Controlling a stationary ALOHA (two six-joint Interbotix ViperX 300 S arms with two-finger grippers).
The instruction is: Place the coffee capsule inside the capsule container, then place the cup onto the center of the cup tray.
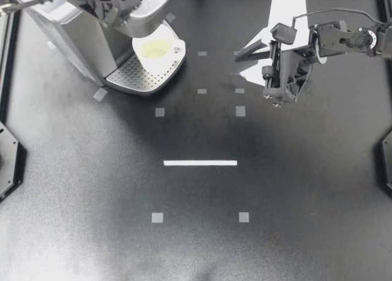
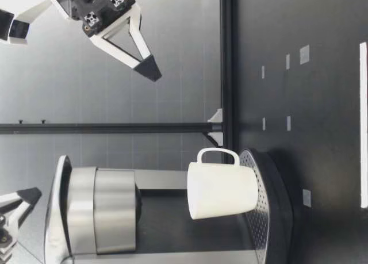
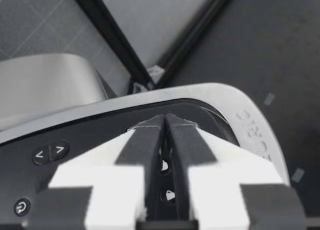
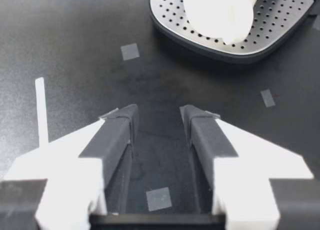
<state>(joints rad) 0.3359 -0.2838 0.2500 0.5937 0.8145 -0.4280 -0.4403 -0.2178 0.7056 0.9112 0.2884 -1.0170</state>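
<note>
The cup (image 1: 158, 50) is sitting on the tray (image 1: 136, 77) of the coffee machine (image 1: 73, 36), upper left of the top view. Your left gripper (image 1: 119, 10) is hanging over the machine's top with its fingers pinched nearly together, holding nothing. Your right gripper (image 1: 240, 67) is hovering at upper right with its fingers partly open.

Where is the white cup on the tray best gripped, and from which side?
Probably the handle. The cup stands upright on the tray, and its handle sticks out sideways toward my right gripper. The machine's head overhangs the cup, so come in level from that side, not from above.
</note>
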